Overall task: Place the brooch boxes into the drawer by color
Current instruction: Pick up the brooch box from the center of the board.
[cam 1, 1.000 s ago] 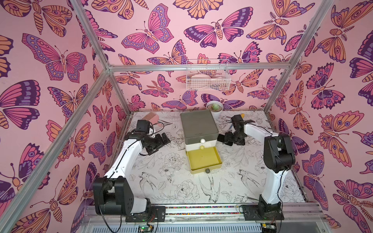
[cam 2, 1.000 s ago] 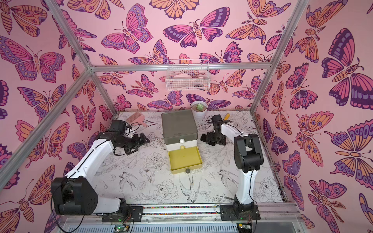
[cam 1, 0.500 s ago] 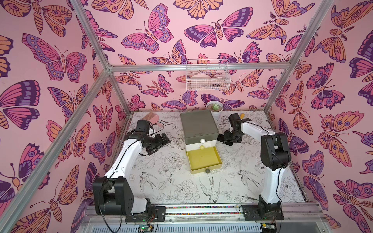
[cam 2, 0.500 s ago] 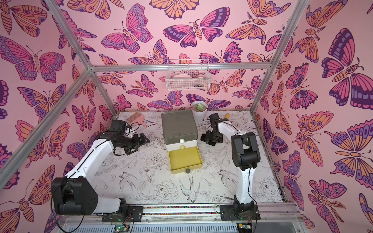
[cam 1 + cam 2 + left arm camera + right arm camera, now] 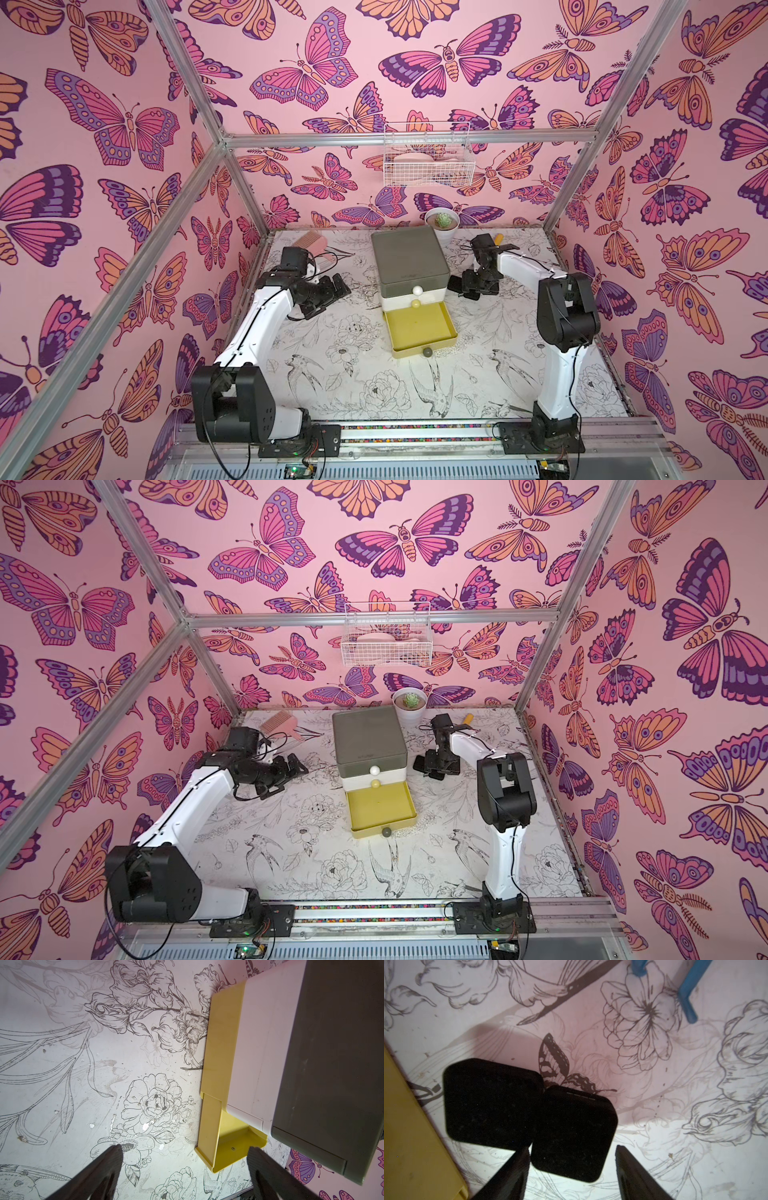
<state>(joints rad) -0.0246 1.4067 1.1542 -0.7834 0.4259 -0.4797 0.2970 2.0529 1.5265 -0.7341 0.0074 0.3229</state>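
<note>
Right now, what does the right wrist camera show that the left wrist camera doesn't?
Right wrist only: two black boxes touching on the mat, the right claw open astride one, and a blue fork beyond. Left wrist only: the chest with its white and grey-green tiers, the pulled-out drawer with nothing in its visible part, and the open, empty left claw. Both: the yellow bottom tier and the flower-printed mat.
</note>
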